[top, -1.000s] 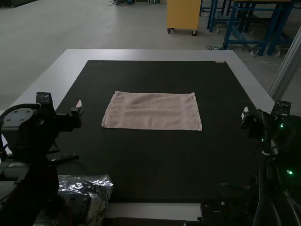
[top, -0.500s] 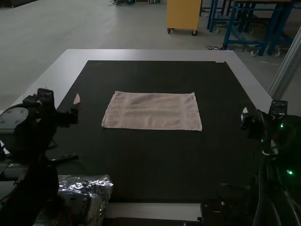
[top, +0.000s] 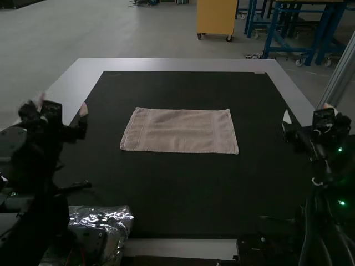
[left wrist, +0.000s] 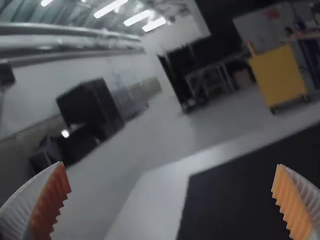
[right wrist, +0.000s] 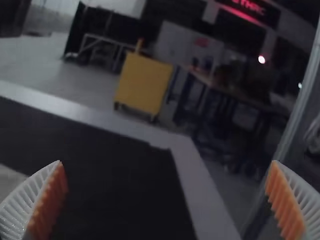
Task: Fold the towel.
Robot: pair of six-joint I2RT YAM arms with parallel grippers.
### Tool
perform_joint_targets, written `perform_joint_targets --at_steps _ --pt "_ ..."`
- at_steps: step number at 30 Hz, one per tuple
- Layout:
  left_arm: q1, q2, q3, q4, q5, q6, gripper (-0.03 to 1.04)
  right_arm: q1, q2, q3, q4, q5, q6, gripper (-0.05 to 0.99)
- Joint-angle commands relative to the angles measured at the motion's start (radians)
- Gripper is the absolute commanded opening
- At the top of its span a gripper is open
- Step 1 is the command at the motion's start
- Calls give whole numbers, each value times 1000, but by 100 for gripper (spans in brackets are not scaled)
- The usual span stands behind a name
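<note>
Evidently, on our broad black rectangular mat (top: 183, 191) lies the pinkish-beige oblong terry towel (top: 179, 131), flat; our white-ribbed, orange-padded left gripper (left wrist: 171, 166) and matching right gripper (right wrist: 167, 162) stand wide apart-fingered, towards its nine and three o'clock. For another fold, we'd pinch every layer, lifting evenly.

A pinkish towel (top: 180, 131) lies flat on the black mat (top: 188, 191).

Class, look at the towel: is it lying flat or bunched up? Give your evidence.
Flat: the towel lies smooth on the black mat, its outline four-sided with nearly straight edges.
</note>
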Motion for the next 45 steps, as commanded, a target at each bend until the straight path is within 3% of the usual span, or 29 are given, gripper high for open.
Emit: perform_joint_targets --at_steps 1,4,7,11,13,14,20,24,28,35,40,45 --pt "4 -1 19 44 -49 23 95 -1 -2 23 56 -45 23 91" --pt "0 32 110 -15 -34 23 96 -5 52 121 49 -44 92 91" --pt "-5 151 200 -19 -32 9 96 -10 215 248 29 -36 198 91" --pt "-15 457 366 -99 -29 -140 96 -19 491 439 -73 -36 310 91" --pt "-20 650 463 -182 23 -235 96 -18 623 520 -145 -52 345 91" --pt "-20 742 510 -228 45 -255 96 -15 686 558 -190 -59 364 91" --pt "-22 1142 681 -329 58 -278 96 18 1009 666 -399 -121 387 91" --pt "-22 1288 720 -357 146 -319 96 64 1166 675 -434 -122 387 91" --pt "-55 1388 756 -374 226 -361 96 108 1244 676 -426 -137 387 91" --pt "-134 1550 809 -317 226 -365 96 209 1382 699 -319 -134 387 90" --pt "-146 1650 871 -275 215 -373 96 275 1449 724 -184 -71 387 91" --pt "-140 1747 932 -226 169 -375 96 315 1586 776 -145 -68 382 91"
